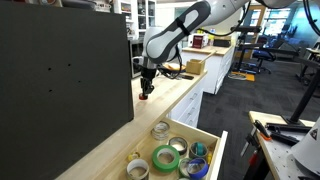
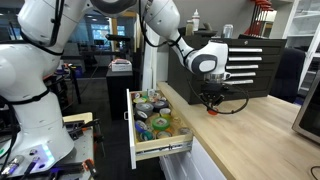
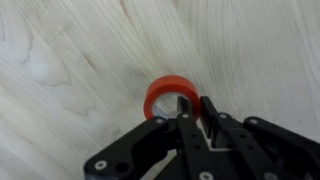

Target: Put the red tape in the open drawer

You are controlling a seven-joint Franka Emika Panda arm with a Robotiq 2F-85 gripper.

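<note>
The red tape [image 3: 160,92] is a small red ring held just above the light wood counter, seen close up in the wrist view. My gripper [image 3: 196,103] is right over it. One finger sits inside the ring's hole and the other just outside its wall, the two nearly together on that wall. In both exterior views the gripper [image 1: 146,90] [image 2: 211,100] is low over the countertop, well away from the open drawer [image 1: 216,140] [image 2: 150,151]. The drawer is pulled out below the counter edge and holds several tape rolls.
In the drawer lie a larger green roll [image 1: 165,157], a blue roll [image 1: 197,166] and other rolls. A big dark panel [image 1: 60,70] stands on the counter beside the arm. A black drawer cabinet stands on the counter.
</note>
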